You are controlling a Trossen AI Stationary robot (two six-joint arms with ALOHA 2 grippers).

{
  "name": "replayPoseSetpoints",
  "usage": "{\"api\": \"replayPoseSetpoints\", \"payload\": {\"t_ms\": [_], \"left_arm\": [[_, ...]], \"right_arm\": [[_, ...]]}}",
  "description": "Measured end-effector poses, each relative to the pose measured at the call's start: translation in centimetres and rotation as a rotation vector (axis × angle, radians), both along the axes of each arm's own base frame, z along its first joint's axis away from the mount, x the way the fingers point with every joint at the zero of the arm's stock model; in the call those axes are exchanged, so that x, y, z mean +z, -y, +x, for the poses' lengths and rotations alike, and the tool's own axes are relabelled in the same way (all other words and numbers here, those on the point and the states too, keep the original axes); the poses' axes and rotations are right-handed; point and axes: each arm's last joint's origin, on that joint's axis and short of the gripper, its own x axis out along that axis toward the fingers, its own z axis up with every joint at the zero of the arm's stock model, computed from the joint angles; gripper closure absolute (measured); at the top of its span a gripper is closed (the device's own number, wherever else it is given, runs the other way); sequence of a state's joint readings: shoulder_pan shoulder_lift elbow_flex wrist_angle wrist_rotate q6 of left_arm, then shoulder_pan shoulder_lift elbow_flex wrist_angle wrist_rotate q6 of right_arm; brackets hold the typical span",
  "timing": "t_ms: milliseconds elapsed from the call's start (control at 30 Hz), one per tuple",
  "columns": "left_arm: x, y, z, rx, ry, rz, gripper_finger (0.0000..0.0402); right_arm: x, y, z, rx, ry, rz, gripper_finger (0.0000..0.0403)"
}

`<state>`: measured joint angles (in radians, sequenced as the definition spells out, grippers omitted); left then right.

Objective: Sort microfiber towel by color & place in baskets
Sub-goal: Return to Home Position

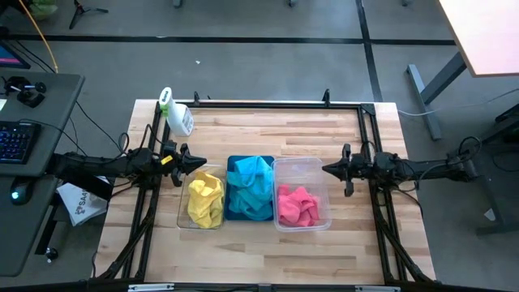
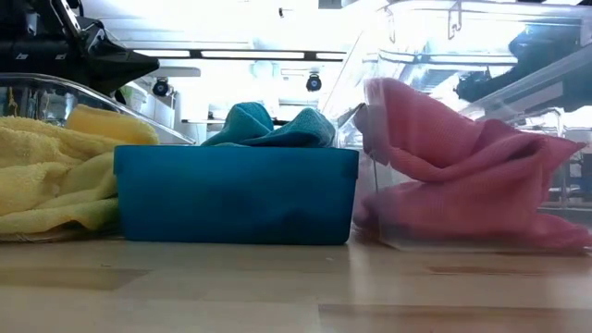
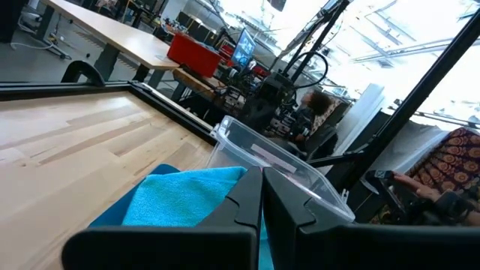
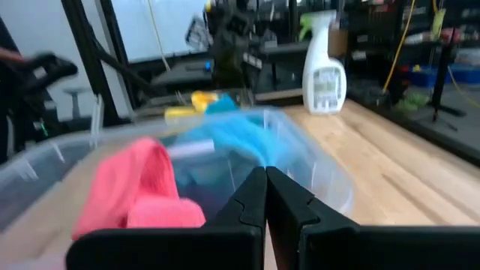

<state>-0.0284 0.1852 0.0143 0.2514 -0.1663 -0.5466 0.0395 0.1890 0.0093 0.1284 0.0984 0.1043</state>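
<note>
Three bins stand in a row mid-table. The left clear bin [image 1: 183, 212] holds yellow towels [image 1: 205, 199]. The teal bin [image 1: 233, 212] holds cyan-blue towels [image 1: 250, 188]. The right clear bin [image 1: 323, 195] holds pink towels [image 1: 297, 206]. My left gripper [image 1: 203, 163] is shut and empty, above the far end of the yellow bin. My right gripper [image 1: 325, 169] is shut and empty, above the far right part of the pink bin. The low view shows the yellow towels [image 2: 46, 180], teal bin [image 2: 236, 194] and pink towels [image 2: 462, 171].
A white spray bottle with a green top [image 1: 176, 112] stands at the table's far left. A black frame [image 1: 268, 104] runs along the table's far and side edges. Bare wood [image 1: 259, 255] lies on the near side of the bins. A desk with a keyboard [image 1: 16, 142] stands beyond the left edge.
</note>
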Motion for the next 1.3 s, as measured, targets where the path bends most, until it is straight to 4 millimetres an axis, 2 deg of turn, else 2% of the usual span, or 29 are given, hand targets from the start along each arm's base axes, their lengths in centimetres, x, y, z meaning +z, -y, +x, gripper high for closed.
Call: {"api": "replayPoseSetpoints", "payload": {"t_ms": [333, 600, 1300], "left_arm": [[0.4, 0.0, -0.5, 0.0, 0.047, -0.002, 0.0401], [-0.7, 0.0, -1.1, -0.001, -0.041, 0.001, 0.0401], [-0.6, 0.0, -1.2, -0.006, -0.037, 0.002, 0.0401]], "right_arm": [[1.2, 0.0, -1.2, 0.001, 0.153, 0.006, 0.0402], [1.2, 0.0, -1.2, 0.01, 0.149, 0.006, 0.0402], [1.1, 0.0, -1.2, 0.01, 0.145, 0.006, 0.0402]]}}
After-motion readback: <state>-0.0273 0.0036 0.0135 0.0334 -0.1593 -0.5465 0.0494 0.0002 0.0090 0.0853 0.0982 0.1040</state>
